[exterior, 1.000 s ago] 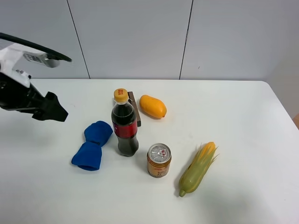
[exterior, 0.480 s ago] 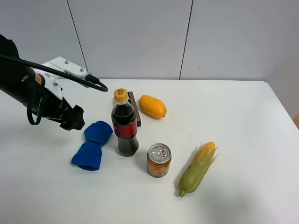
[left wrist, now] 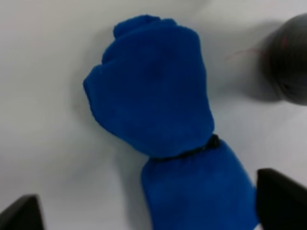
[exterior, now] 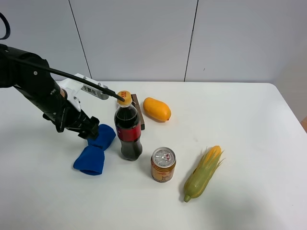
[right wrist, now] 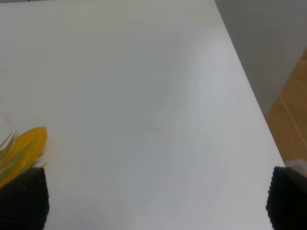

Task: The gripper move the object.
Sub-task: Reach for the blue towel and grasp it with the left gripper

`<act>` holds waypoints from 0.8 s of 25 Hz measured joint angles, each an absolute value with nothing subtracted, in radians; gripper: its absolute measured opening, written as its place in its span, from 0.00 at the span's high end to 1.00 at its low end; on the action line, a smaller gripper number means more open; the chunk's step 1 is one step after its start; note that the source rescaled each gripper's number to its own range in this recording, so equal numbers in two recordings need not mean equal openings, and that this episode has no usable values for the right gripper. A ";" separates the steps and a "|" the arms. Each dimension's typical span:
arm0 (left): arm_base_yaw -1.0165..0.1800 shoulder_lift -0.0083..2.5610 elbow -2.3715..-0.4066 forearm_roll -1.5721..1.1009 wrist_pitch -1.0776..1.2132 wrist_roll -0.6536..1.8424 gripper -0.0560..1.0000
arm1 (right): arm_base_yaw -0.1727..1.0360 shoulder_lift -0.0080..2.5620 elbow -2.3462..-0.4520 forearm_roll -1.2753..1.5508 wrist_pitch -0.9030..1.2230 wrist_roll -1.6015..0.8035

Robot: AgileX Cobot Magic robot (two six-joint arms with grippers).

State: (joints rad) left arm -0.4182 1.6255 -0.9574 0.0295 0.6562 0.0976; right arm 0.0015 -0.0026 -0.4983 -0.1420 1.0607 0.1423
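The object, a bright blue bow-tie shaped fabric item (exterior: 94, 148), lies on the white table just left of a cola bottle. My left gripper (exterior: 91, 130) hangs over its upper lobe, on the dark arm reaching in from the left. In the left wrist view the object (left wrist: 153, 100) fills the middle, and the gripper (left wrist: 151, 211) is open with one black fingertip (left wrist: 283, 196) on each side of the nearer lobe. My right gripper (right wrist: 153, 201) is open and empty over bare table; it is out of the exterior view.
A cola bottle (exterior: 127, 127) stands right beside the object, with a brown box (exterior: 138, 110) and an orange mango (exterior: 157, 109) behind it. A can (exterior: 163, 164) and a green-husked corn cob (exterior: 204, 172) lie in front. The corn tip (right wrist: 21, 146) and the table edge (right wrist: 254, 115) show in the right wrist view.
My left arm has swung in from the far left, moving right and down until its gripper is over the blue object. The object and other items have not moved.
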 joint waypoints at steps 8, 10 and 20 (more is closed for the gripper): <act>-0.418 1.710 -0.959 0.026 0.623 0.096 0.21 | 0.001 -0.003 -0.498 -0.142 1.061 0.142; -0.418 1.725 -0.959 0.026 0.623 0.096 0.21 | 0.001 -0.003 -0.498 -0.142 1.061 0.142; -0.418 1.730 -0.959 0.032 0.642 0.196 0.21 | 0.001 -0.003 -0.498 -0.142 1.061 0.142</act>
